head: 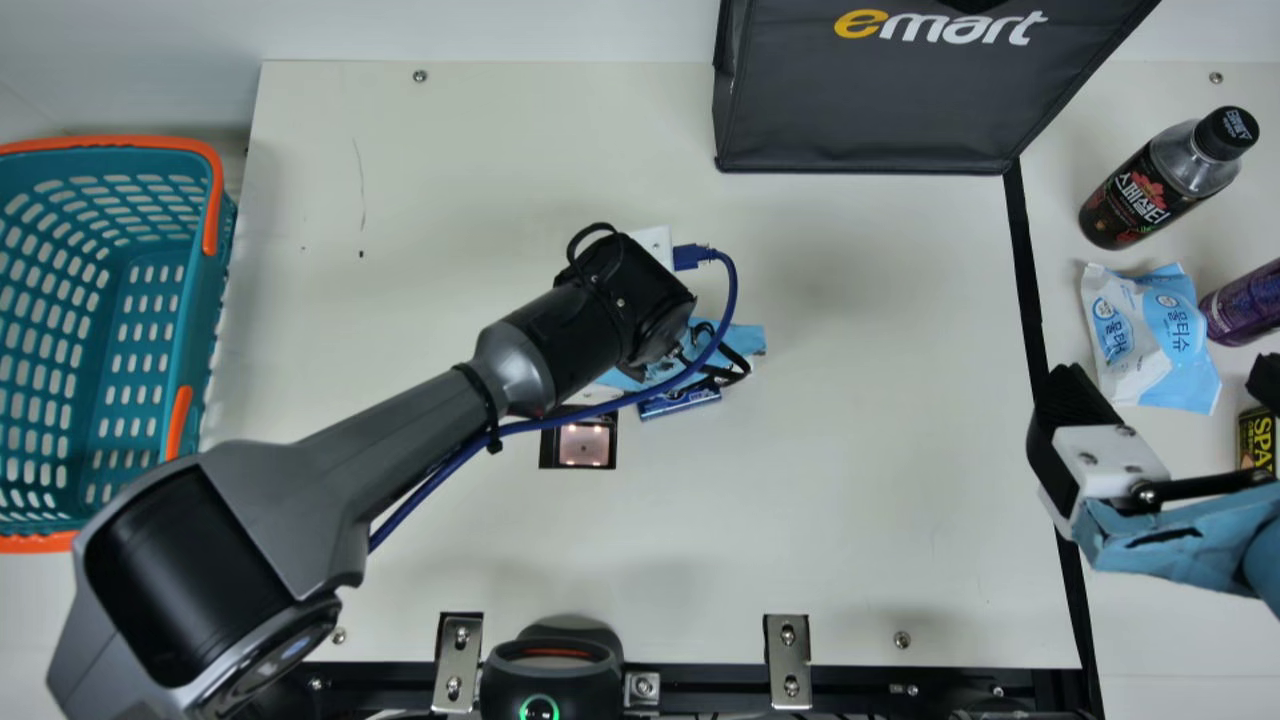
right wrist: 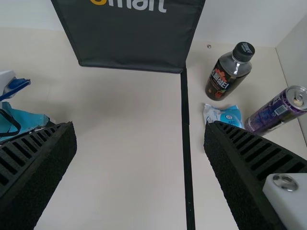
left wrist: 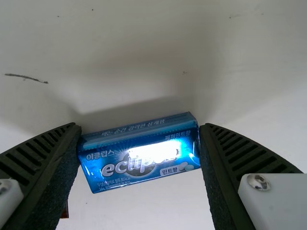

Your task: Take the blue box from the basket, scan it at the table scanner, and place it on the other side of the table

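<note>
Grey-and-black and jointed, my left arm (head: 425, 425) slants from the lower left of the main view to its centre. At its end, my left gripper (left wrist: 139, 128) is parted by just the length of the small, glossy, rectangular blue box (left wrist: 141, 160), its 2 black ribbed fingers against the box's 2 short ends. The box sits at the main view's centre, just right of the black-framed square scanner (head: 584, 445). Setting the box down seems the step in hand: I should open my left gripper, leave the box right of the scanner, and draw back. I cannot tell which face bears the code. At the main view's right, my right gripper (right wrist: 139, 127) is wide apart, holding nothing.
</note>
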Available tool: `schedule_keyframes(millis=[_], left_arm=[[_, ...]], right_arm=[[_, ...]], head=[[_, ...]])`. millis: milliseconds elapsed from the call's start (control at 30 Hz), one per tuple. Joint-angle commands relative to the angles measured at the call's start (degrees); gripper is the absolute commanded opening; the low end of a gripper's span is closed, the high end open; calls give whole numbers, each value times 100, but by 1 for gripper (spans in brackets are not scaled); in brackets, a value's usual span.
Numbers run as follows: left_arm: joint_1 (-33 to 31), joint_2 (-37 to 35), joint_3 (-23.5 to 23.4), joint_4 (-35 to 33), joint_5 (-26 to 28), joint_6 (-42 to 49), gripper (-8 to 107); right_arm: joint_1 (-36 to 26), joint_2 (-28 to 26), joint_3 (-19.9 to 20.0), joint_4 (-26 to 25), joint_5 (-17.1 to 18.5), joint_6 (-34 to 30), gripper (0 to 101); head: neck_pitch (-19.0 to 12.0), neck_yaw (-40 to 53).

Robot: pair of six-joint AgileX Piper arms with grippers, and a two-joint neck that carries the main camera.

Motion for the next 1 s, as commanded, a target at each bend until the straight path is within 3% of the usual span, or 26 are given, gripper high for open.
schedule_keyframes(millis=[0,300,700,967], left_arm=[[9,-20,38,-33,-47,-3,62],[143,-326,434,-454,-501,139,90],[784,-1544,1765,-1941,-1386,1434,90],[1555,-2670,2775,-2938,-1532,2837,90]], right_arm=[[0,0,0,0,0,0,95],[0,0,0,0,0,0,95],[0,0,0,0,0,0,95],[0,0,0,0,0,0,95]], head=[[-166,0],[-166,0],[-166,0],[-166,0]])
